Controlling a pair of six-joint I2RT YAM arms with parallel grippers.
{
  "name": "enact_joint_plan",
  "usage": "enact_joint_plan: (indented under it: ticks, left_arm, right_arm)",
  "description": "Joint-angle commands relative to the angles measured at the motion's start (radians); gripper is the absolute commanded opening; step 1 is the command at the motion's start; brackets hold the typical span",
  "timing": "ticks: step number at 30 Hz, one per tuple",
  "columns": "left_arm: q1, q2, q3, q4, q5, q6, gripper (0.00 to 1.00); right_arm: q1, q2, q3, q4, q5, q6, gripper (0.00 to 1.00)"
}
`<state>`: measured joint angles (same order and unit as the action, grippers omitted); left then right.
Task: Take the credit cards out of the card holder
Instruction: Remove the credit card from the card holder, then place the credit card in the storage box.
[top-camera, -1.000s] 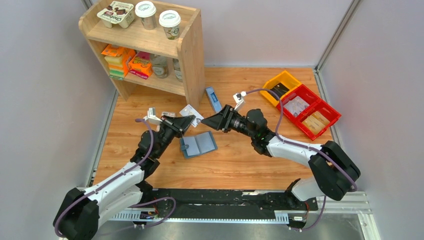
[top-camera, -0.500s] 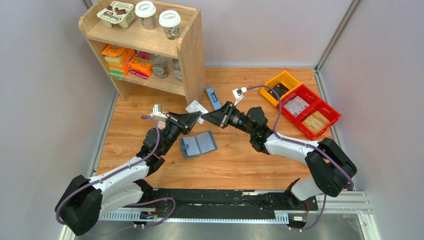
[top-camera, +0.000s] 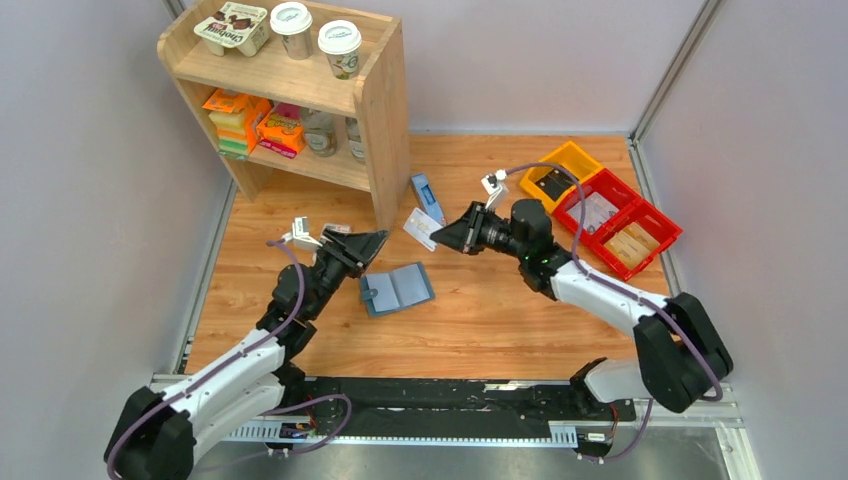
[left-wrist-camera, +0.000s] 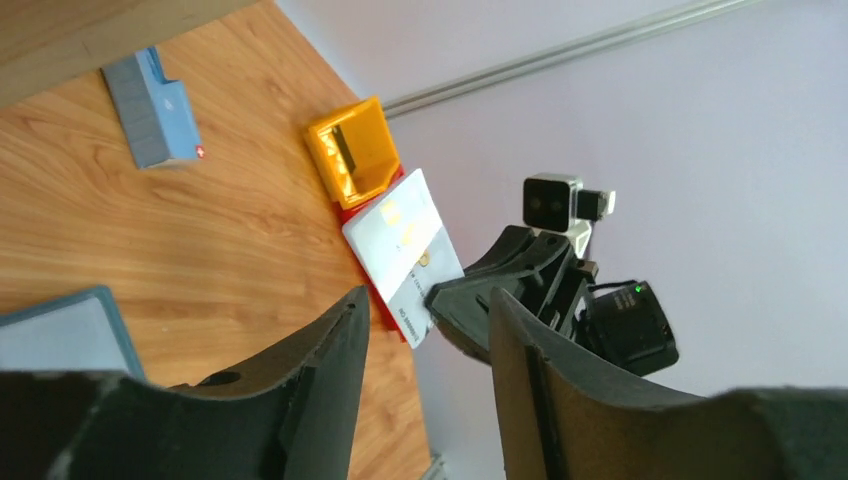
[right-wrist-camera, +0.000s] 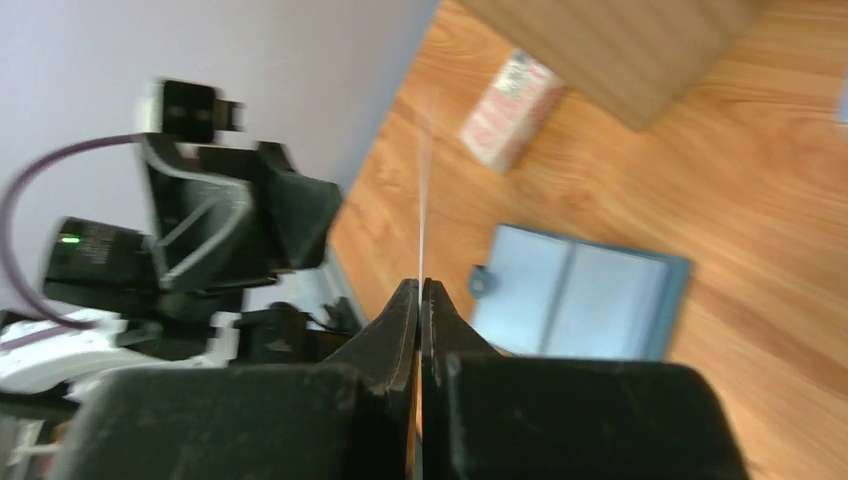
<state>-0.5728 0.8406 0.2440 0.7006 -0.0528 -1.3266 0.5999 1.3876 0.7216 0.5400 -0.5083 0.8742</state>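
The two arms reach in from the near edge of the wooden table (top-camera: 480, 310). Between them the single teal-blue card holder (top-camera: 397, 289) lies opened flat on the wood, its two paler inner panels facing up; no gripper touches it. Just beyond it the left gripper (top-camera: 376, 242) hovers with its fingers (left-wrist-camera: 325, 370) parted about halfway and nothing between them. Facing it a short way off, the right gripper (top-camera: 438, 236) has its jaws pressed together on one white credit card (top-camera: 421, 228), which sticks out past the fingertips, above the table and clear of the holder. Farther back one narrow blue-and-white box (top-camera: 427, 198) lies by the foot of the wooden shelf unit (top-camera: 385, 110), which carries two lidded paper cups (top-camera: 291, 18) and one yogurt multipack (top-camera: 232, 25) on top. At the far right sit one yellow bin (top-camera: 578, 155) and two red bins (top-camera: 622, 187).
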Motion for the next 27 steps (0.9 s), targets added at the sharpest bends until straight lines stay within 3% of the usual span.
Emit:
enact_joint_plan:
  ticks: [1,7,11,19,27]
  left_arm:
    - [0.034,-0.11,0.116,-0.374,0.105,0.255,0.59]
    - [0.04,-0.173,0.302,-0.847,0.026,0.596,0.69]
    - [0.04,-0.189,0.359,-0.989,-0.008,0.724,0.73]
    - [0.04,-0.193,0.377,-1.092,-0.016,0.846,0.83]
    - [0.042,-0.167,0.377,-1.107,-0.006,0.882,0.84]
  right_arm:
    - [-0.067,-0.096,0.132,-0.516,0.011,-0.309,0.0]
    - [-0.294,-0.105,0.288,-1.001,-0.013,-0.523,0.0]
    - [-0.477,-0.099,0.384,-1.173,0.048,-0.622,0.0]
    - [-0.827,0.0,0.581,-1.368,0.137,-0.629,0.0]
    - [-0.89,0.275,0.783,-1.431,0.212,-0.659,0.01]
